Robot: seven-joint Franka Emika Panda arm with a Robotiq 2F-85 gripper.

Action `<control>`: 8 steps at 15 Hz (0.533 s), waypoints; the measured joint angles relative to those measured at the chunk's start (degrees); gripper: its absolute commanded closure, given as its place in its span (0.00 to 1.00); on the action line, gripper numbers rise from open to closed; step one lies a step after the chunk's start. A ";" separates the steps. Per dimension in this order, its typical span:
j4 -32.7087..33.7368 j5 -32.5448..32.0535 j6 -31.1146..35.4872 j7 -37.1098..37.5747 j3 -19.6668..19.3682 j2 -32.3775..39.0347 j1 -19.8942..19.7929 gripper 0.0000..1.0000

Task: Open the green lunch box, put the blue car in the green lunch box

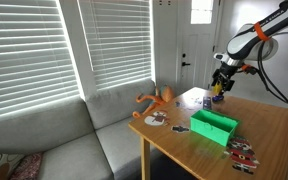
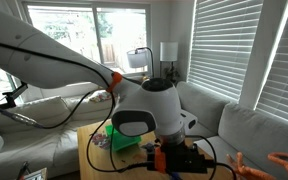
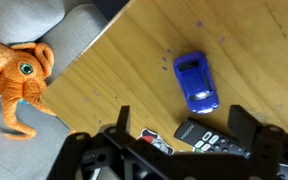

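Observation:
The blue car [image 3: 196, 82] lies on the wooden table [image 3: 124, 70], seen from above in the wrist view. My gripper [image 3: 184, 125] hangs over the table with its two dark fingers [image 3: 246, 125] spread wide. It is open and holds nothing, and the car lies just beyond the gap between the fingers. The green lunch box [image 1: 214, 125] stands near the middle of the table and is out of the wrist view. In an exterior view my gripper [image 1: 220, 90] hovers behind the box at the table's far side. The arm hides most of the green lunch box [image 2: 124, 138] in an exterior view.
A black remote control [image 3: 212, 138] lies right under the gripper, beside a small flat picture piece [image 3: 154, 142]. An orange octopus toy [image 3: 19, 75] sits at the table's edge over the grey sofa [image 1: 74, 140]. More flat picture pieces lie near the table's front.

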 measured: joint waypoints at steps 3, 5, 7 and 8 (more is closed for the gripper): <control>-0.01 0.00 0.00 -0.18 0.17 0.18 -0.08 0.00; -0.01 -0.14 -0.15 -0.07 0.18 0.19 -0.10 0.00; -0.12 -0.51 -0.60 0.18 0.19 0.22 -0.10 0.00; -0.28 -0.72 -0.82 0.29 0.19 0.24 -0.10 0.00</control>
